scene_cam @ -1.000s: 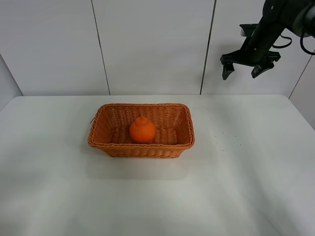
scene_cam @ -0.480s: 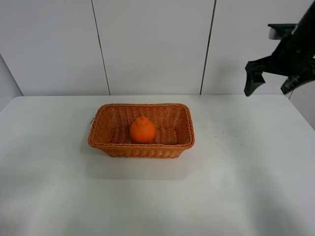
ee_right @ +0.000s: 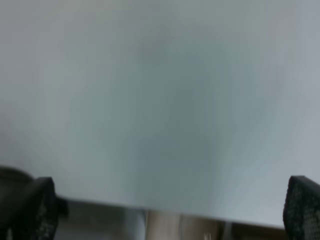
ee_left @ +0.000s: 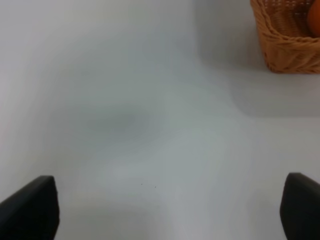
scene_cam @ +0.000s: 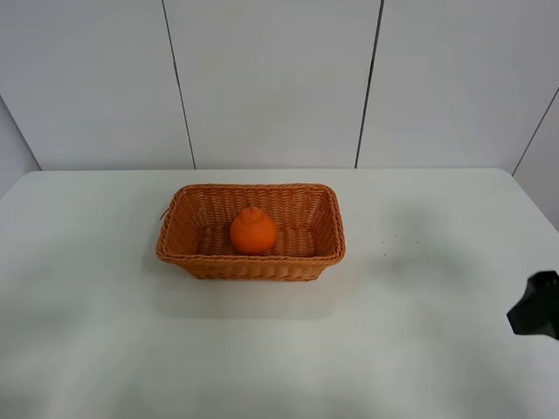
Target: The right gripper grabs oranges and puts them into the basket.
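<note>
The orange is sitting inside the basket, so the placing step looks done and the arm seems to be in its retreat phase. The right hand is showing wide, its two fingertips at opposite edges of its wrist view with nothing between them, only bare surface and what may be the surface's edge, though that view is blurred. In the high view just a dark piece of the right arm is poking in at the edge, well apart from the basket. The left hand is also spread wide and empty, with the basket corner far ahead of it. If more fruit is wanted, none is showing; the next move calls for parking.
</note>
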`<state>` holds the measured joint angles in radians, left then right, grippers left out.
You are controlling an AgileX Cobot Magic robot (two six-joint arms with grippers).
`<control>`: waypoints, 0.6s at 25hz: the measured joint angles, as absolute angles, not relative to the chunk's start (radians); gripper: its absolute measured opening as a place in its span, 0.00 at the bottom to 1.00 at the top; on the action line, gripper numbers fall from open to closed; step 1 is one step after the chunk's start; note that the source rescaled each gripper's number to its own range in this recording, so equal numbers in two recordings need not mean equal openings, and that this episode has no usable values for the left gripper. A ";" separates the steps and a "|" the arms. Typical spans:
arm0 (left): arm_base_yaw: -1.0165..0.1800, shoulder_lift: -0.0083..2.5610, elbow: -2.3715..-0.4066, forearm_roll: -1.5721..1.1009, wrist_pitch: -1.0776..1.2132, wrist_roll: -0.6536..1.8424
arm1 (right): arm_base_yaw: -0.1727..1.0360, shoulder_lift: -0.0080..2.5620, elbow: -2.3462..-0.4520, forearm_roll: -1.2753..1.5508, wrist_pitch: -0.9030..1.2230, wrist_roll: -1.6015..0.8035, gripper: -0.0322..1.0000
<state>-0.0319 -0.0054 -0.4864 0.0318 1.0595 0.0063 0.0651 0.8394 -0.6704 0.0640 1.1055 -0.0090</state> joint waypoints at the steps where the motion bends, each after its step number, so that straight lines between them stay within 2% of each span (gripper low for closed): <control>1: -0.032 -0.005 -0.486 0.032 1.060 0.006 | 0.065 0.776 -0.625 0.064 1.083 -0.012 1.00; 7: -0.032 -0.005 -0.486 0.032 1.060 0.006 | 0.065 0.364 -0.499 0.064 1.034 -0.012 1.00; 15: -0.032 -0.005 -0.486 0.032 1.060 0.006 | 0.065 0.070 -0.496 0.031 1.028 0.000 1.00</control>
<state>-0.0319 -0.0054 -0.4864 0.0318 1.0595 0.0063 0.0651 0.0698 -0.4964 0.0308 1.0281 0.0000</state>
